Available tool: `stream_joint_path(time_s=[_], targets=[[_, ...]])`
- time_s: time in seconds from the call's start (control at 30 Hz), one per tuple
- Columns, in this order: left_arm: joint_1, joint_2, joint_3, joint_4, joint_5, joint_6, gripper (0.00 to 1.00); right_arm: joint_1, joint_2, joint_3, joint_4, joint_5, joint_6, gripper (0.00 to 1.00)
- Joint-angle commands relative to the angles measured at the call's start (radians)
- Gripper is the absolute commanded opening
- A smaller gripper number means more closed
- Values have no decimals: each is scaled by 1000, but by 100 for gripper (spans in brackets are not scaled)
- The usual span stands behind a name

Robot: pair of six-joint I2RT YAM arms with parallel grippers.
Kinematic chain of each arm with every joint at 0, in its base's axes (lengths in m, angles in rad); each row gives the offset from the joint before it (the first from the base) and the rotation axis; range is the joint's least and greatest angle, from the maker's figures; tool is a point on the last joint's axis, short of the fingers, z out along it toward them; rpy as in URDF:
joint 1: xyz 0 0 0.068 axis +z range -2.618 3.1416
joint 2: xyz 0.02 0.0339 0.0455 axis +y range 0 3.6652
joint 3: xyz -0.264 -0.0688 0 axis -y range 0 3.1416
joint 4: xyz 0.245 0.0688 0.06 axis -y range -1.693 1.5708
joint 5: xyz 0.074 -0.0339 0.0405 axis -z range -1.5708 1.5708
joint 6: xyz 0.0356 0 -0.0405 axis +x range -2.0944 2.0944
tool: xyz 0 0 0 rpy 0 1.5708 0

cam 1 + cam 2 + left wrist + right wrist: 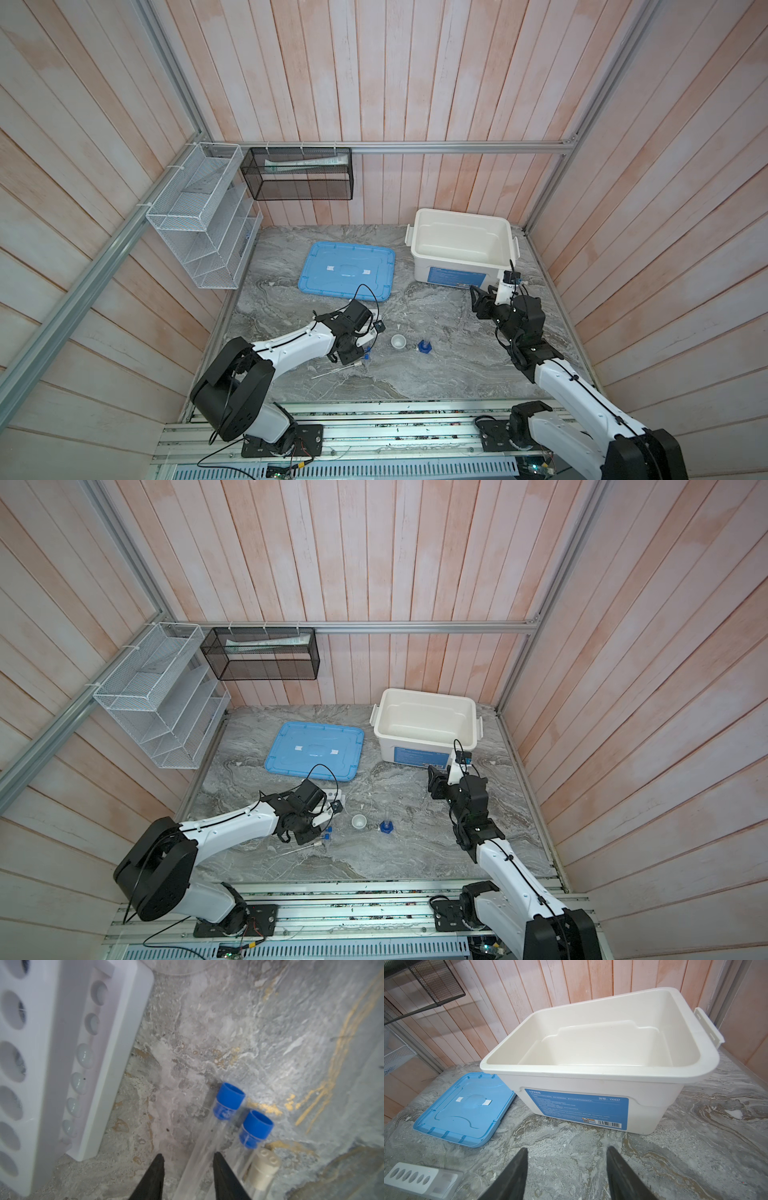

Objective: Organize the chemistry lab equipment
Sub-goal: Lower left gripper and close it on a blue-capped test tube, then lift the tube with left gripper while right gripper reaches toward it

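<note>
- Bearings: I read a dial centred on the dish (398,341) in the top views, with twelve toward the back wall.
- Left hand (188,1157): at eight o'clock, low over the worktop (415,382). Its fingers (220,1167) are spread to either side of the first blue-capped tube (229,1099). A gap shows on one side, so nothing is pinched.
- Right hand (566,1153): at two o'clock, spread and empty, facing the bin (591,1075), well apart from the small items.
- Tubes: all three lie flat. The second blue-capped tube (257,1126) is just beside the first, and the white-capped tube (264,1169) is just beside that.
- Rack (41,1064): at ten o'clock, near the tubes and partly under the left arm. Every hole I can see is empty.
- Dish: mouth up, standing alone.
- Blue hexagonal-based piece (424,346): at three o'clock, near the dish but not touching it.
- Bin: at one o'clock, open, with nothing inside.
- Lid (347,270): lying flat at eleven o'clock, farther back.
- Step in hand, as I judge it: grasping the first tube, the start of racking all three. Nothing looks put away.
- Next move, as I judge it: centre the fingers on the tube and press gently, since it is thin, round and likely to roll into its neighbour. Then I lift it clear, turn it upright and lower it into a rack hole.
</note>
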Motion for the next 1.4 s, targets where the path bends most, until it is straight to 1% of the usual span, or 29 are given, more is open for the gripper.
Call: stream_joint_path(time_s=[0.0, 0.3, 0.57, 0.77, 0.9, 1.03, 1.17, 1.27, 1.37], targets=[[-4, 26, 27, 18, -9, 19, 40, 7, 2, -11, 21, 14, 2, 60], [-5, 62, 39, 25, -17, 33, 37, 5, -1, -17, 22, 36, -7, 55], [-5, 93, 41, 49, -7, 44, 27, 4, 2, -24, 29, 44, -7, 48], [-5, 102, 36, 68, 5, 57, 18, 4, -1, -24, 21, 46, -11, 47], [-5, 108, 39, 71, 12, 57, 16, 4, -8, -23, 15, 48, -10, 47], [-5, 86, 39, 76, 8, 56, 14, 5, -21, -21, 3, 50, -8, 47], [-3, 32, 43, 103, -18, 71, 14, 4, -26, -6, -12, 44, -4, 47], [-3, -4, 67, 113, -6, 60, 14, 4, -21, 5, -22, 16, 6, 48], [-3, -59, 80, 133, 23, 29, 14, 6, -1, 53, -93, -38, 7, 48]])
